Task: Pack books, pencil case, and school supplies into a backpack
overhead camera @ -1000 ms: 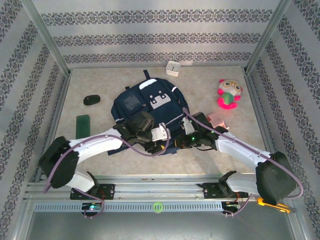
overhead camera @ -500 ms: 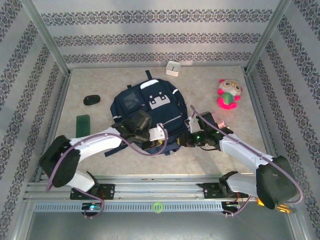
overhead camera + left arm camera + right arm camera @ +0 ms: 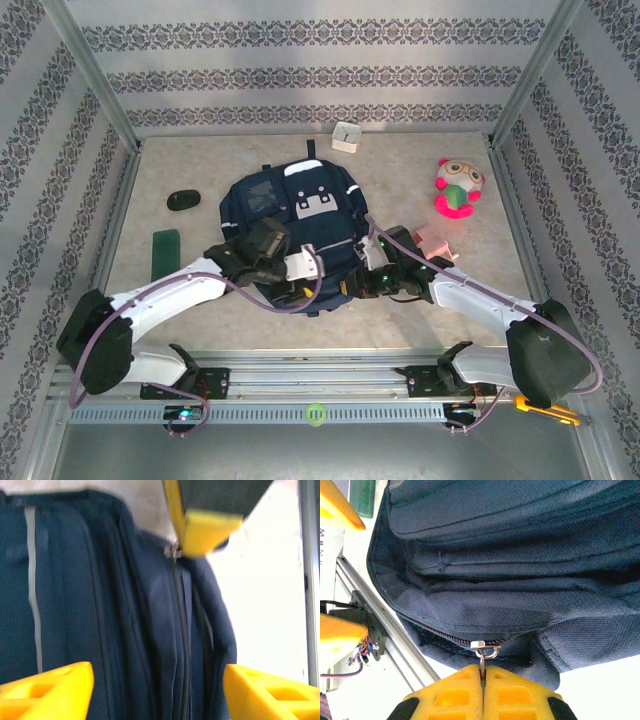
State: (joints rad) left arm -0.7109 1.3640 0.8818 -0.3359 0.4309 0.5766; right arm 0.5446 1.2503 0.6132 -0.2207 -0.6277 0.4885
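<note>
Top external view: the backpack [image 3: 330,225] lies flat at the middle of the table [image 3: 180,160], front pockets up, with its near edge between the two claws. The green book [image 3: 165,250] lies on the table to its left, well apart. The pencil case [image 3: 435,240] lies to its right, close beside the right arm. Right claw [image 3: 482,672]: jaws fully closed, pinching the ring of the zip pull [image 3: 487,650] at the bag's near edge. Left claw [image 3: 160,690]: jaws wide apart, one on each side of the fabric folds beside the zip, gripping nothing. In the left wrist view the zip below the pull appears closed, so packing has probably not begun. Handling: the bag is soft, limp cloth with no stiff frame. It will likely bunch, lift and slide toward any pull rather than let the slider run. The pull is small, metal and smooth, so hold it deep between the pads and draw along the line of the zip, not upward. Brace the bag by closing the free claw on a fold of cloth next to the zip, behind the slider. The straps and loose seams are poor holds.
</note>
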